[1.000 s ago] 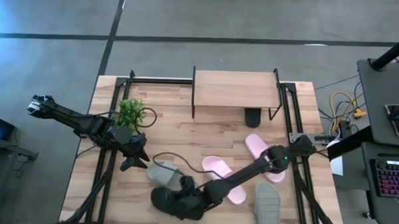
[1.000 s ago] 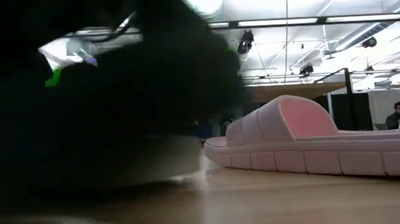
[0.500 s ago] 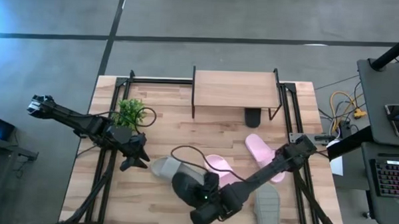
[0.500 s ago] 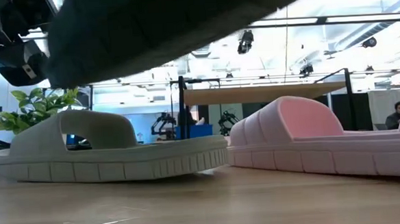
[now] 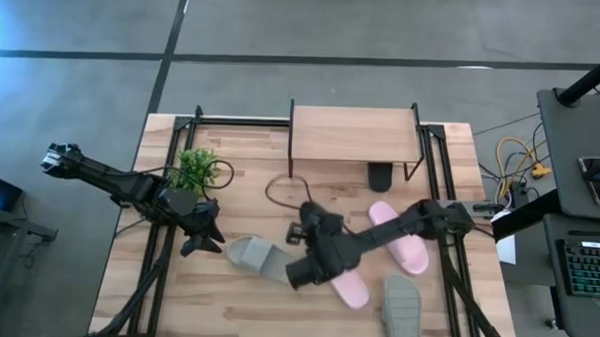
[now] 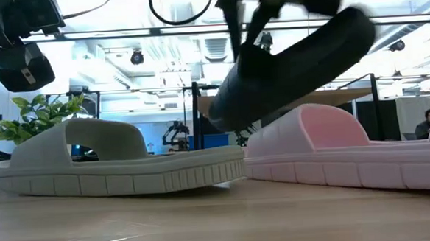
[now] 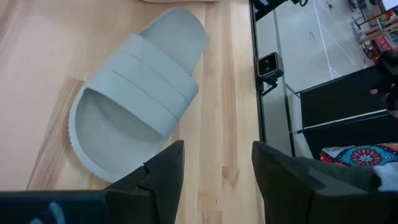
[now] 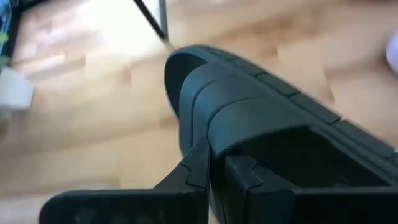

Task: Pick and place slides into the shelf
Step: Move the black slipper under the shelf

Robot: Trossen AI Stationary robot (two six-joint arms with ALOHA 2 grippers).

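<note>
My right gripper (image 5: 315,247) is shut on a black slide (image 5: 306,269), which hangs tilted above the table's middle (image 6: 293,65). My left gripper (image 5: 205,240) waits open at the left, its fingers pointing at a light grey slide (image 7: 140,93) that lies sole down on the table (image 5: 257,257). Two pale pink slides (image 5: 398,237) (image 5: 341,285) and a second grey slide (image 5: 403,312) lie to the right. The shelf (image 5: 353,135) stands at the far edge, with another black slide (image 5: 380,176) under it. My right gripper pinches the black slide's wide strap at its edge (image 8: 214,140) between its two fingers (image 8: 199,168). The fingers slant down onto it. The slide is lifted clear of the table and tilted, one end (image 6: 357,24) higher than the other (image 6: 226,112).
A small green plant (image 5: 195,168) stands at the far left, close to my left arm. A black cable (image 5: 284,188) loops over the table in front of the shelf. Black frame rails (image 5: 181,134) run along the table's left and right sides.
My right gripper has carried the black slide up off the table near its front edge and toward the far edge and the shelf, tipping its wrist on the way. The slide is now clear of the grey slide beside which it lay.
</note>
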